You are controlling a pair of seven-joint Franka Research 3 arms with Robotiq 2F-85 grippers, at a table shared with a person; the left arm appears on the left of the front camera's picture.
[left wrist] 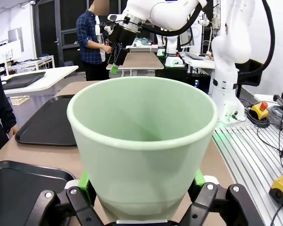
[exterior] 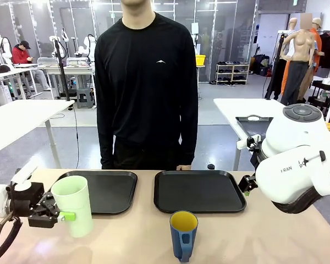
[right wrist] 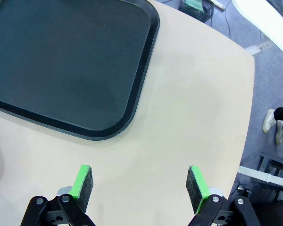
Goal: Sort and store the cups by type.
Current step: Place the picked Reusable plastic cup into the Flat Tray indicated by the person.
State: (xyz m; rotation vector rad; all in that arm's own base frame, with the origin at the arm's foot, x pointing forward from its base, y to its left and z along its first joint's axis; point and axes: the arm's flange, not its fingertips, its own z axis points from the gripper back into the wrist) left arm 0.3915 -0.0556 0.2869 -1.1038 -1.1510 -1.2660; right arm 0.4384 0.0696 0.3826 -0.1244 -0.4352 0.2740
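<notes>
Two cups: a pale mint-green tumbler (exterior: 74, 203) at the left and a dark blue mug (exterior: 183, 236) near the middle, well apart on the worktop (exterior: 264, 236).
Left hand (exterior: 71, 215): low at the left edge, closed on the tumbler, one green pad on either side of its lower wall.
Tumbler: mouth up and leaning a little to the left, at the near left corner of the left tray (exterior: 113, 192). From where I stand I cannot tell whether its base touches the worktop.
Left tray: black, flat on the worktop, just beside the right tray (exterior: 201, 190).
Mug: upright near the front edge, yellow inside, handle turned toward the robot's side, in front of the right tray and clear of it.
Right tray: black, same shape as its neighbour.
Right hand (right wrist: 140, 186): fingers spread wide with nothing between them, over bare worktop beside a rounded corner of the right tray.
Person (exterior: 146, 82): in a black long-sleeved top, standing at the far side behind the trays, arms hanging down.
</notes>
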